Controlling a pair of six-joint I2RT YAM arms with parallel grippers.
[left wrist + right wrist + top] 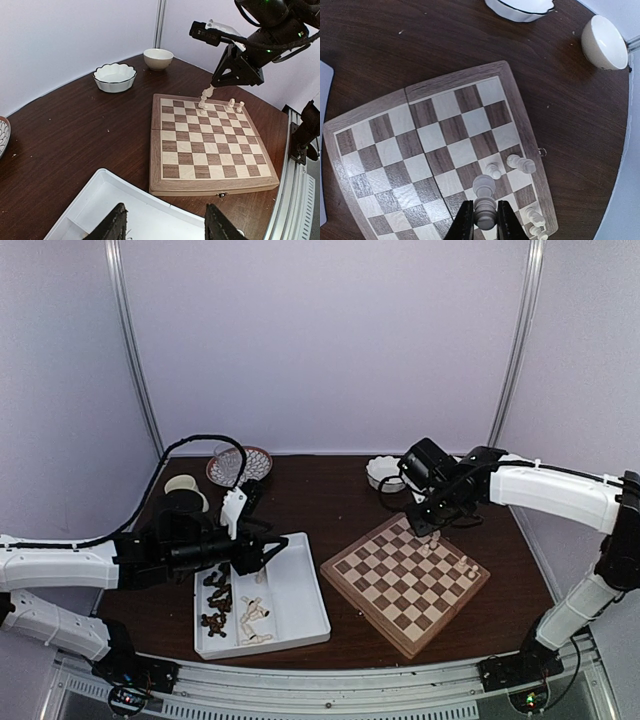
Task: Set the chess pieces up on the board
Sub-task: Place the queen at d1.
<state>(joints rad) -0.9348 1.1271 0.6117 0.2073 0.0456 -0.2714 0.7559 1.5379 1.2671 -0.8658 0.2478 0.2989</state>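
Chess pieces are seen in three places. One cream piece (484, 199) is clamped between the fingers (464, 224) of the right end effector (485, 225), which is closed on it at the bottom centre of the right wrist view. The piece's long axis is lined up with the fingers, and its rounded end is shown protruding past the fingertips toward the top of that frame.

In the left wrist view the same piece is seen at the upper right, hanging below the end effector. It is nearly upright with a slight lean and lies over the far edge of the board (210, 150). Its lower end hangs clear of the board. A small cream pawn (202, 104) is stood upright just beside it, and two more cream men (230, 104) are stood further right along the same edge.

In the top view, dark pieces (215, 602) are grouped at the left side of a white tray (300, 590) at lower centre. Loose cream pieces (255, 618) are laid at mixed angles just to their right. The compartment holding them cannot be made out.

The left end effector (278, 548) is held open above the tray's far edge, well apart from the board.

A scalloped bowl (114, 76) and a plain bowl (158, 58) are set on the desk (75, 130) beyond the board.
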